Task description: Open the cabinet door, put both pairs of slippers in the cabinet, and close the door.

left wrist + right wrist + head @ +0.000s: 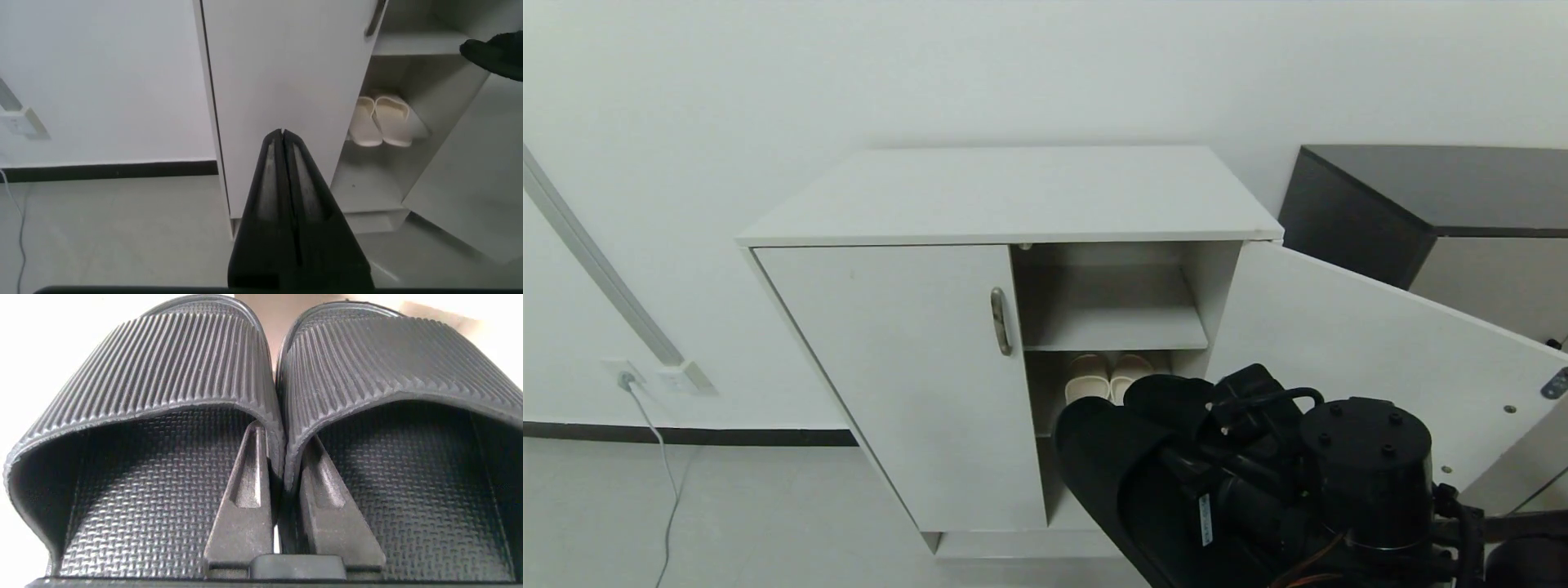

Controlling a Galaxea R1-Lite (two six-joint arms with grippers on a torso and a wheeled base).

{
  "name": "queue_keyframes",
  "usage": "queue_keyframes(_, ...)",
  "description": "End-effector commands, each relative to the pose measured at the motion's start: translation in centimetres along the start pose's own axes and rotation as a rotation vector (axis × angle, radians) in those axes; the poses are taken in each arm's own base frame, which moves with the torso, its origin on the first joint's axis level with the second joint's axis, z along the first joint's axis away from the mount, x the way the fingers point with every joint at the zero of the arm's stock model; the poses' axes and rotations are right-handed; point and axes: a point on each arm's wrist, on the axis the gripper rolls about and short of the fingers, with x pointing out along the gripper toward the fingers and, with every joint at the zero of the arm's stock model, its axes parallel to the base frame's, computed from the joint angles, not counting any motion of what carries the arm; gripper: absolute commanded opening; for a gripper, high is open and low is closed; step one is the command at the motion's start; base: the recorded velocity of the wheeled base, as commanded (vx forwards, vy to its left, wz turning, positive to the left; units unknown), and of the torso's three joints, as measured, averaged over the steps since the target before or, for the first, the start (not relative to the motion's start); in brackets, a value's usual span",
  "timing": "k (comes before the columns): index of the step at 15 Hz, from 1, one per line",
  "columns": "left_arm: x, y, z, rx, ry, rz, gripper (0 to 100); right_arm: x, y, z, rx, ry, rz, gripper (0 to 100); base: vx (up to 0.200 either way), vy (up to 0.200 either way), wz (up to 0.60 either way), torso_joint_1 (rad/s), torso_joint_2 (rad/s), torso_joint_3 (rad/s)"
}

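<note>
The white cabinet (pixel 1013 196) stands against the wall with its right door (pixel 1380 351) swung open and its left door (pixel 907 376) closed. A cream pair of slippers (pixel 1107 376) lies on the middle shelf, also seen as cream slippers (pixel 384 121) from the left wrist. My right gripper (pixel 282 482) is shut on the pair of black slippers (pixel 204 400), one finger inside each, pinching their inner walls together. The black slippers (pixel 1119 457) hang in front of the open compartment, low and toward the right. My left gripper (pixel 283 175) is shut and empty, facing the closed left door.
A dark cabinet (pixel 1421 204) stands to the right, behind the open door. The upper shelf (pixel 1111 318) is bare. A wall socket with a grey cable (pixel 654 433) sits low at the left. Pale floor lies before the cabinet.
</note>
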Motion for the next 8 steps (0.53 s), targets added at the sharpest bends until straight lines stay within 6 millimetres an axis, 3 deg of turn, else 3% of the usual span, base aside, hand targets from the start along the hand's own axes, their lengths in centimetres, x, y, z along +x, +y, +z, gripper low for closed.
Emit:
queue_keyframes(1, 0.01, 0.0, 0.01, 0.0, 0.0, -0.001, 0, 0.05, 0.02, -0.06, -0.001, 0.002, 0.0, 0, 0.0, 0.0, 0.0, -0.159, 0.49, 0.334)
queue_keyframes(8, 0.01, 0.0, 0.01, 0.0, 0.0, -0.001, 0, -0.01, 0.01, 0.02, 0.0, -0.001, 0.0, 0, 0.0, 0.0, 0.0, -0.126, 0.47, 0.342)
